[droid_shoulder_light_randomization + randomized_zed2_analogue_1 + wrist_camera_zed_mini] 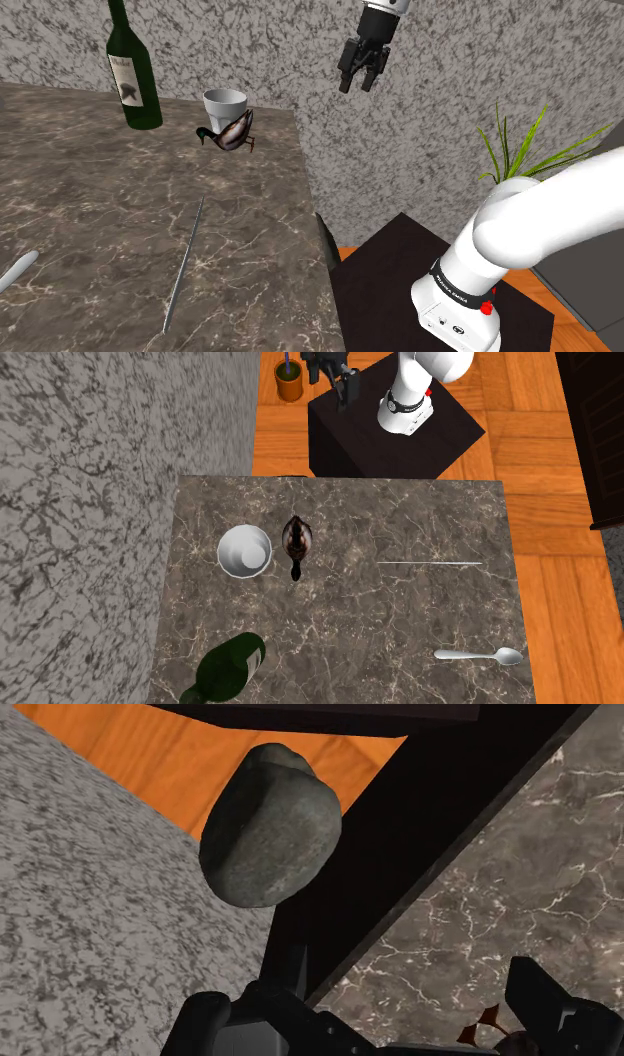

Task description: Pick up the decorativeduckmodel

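The duck model (228,133), dark brown with a green head, stands on the marble table (90,200) near its far edge, right beside a white cup (225,104). From above, the duck (297,544) sits next to the cup (245,550). My black gripper (360,75) hangs high in front of the speckled wall, up and toward the shoulder view's right of the duck, past the table's edge. Its fingers stand apart with nothing between them. In the wrist view the gripper (380,1029) is open, and a small orange-brown bit (487,1022) peeks by the right finger (555,1009).
A green bottle (133,70) stands at the table's back. A thin metal rod (185,265) and a spoon (480,655) lie on the marble. A grey rounded object (270,824) shows past the fingers. A potted plant (520,150) stands beyond the black stand (390,437).
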You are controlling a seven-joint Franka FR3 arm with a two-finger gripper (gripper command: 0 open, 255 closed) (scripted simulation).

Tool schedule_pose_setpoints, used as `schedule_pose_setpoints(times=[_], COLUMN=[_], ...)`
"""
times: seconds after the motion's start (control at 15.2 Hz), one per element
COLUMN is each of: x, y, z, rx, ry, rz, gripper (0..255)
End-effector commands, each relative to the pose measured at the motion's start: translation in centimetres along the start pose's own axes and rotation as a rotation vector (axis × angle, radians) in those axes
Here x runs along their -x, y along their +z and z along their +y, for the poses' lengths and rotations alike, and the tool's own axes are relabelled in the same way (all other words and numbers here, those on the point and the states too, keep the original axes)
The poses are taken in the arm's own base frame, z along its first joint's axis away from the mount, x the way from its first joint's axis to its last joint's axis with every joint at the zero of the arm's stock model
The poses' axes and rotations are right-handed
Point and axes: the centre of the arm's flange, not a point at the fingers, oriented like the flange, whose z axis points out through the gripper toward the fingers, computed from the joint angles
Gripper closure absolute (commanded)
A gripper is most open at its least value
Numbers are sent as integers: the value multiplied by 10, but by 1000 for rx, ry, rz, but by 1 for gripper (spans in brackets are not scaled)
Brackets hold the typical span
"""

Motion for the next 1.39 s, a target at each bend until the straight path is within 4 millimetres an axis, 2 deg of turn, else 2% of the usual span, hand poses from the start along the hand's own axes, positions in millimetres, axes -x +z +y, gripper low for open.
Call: schedule_pose_setpoints(times=[0.0,1.19,1.32], x=[-22,-219,-223], y=[11,120,128], z=[-8,-103,-105], rx=[-34,-330,-338], ry=[16,141,144], rz=[-26,-257,-263], gripper=[0,0,0])
